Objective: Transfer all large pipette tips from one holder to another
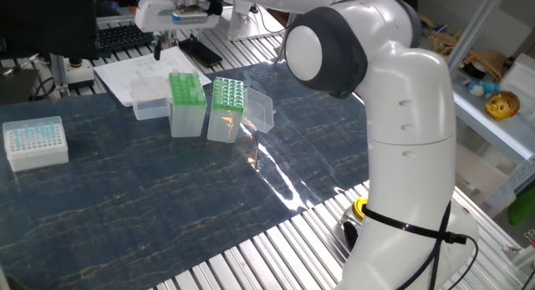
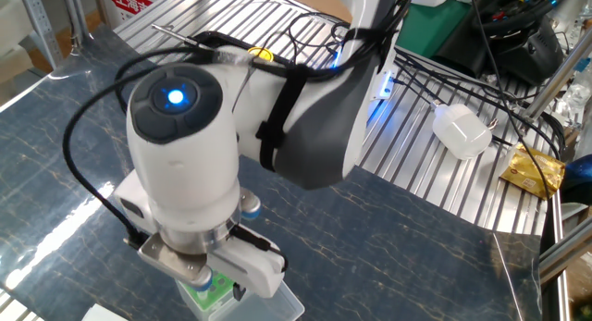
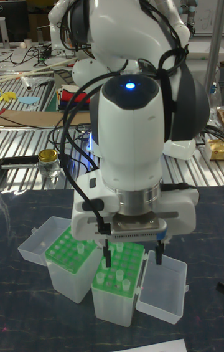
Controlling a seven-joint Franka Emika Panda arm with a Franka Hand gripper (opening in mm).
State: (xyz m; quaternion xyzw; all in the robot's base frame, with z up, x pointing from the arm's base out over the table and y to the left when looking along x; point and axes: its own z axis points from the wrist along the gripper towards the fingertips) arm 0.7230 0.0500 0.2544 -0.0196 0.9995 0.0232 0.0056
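Above the two green racks, my gripper (image 3: 130, 255) hovers, fingers spread apart and holding nothing. Large pipette tips (image 3: 118, 273) sit in the rack (image 3: 119, 269) right under me (few left). Next: descend, align on one tip, close.

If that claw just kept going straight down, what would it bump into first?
Most likely the green rack right under the claw, or the large pipette tips standing in it. The fingers hang above it; exact depth is hard to judge.
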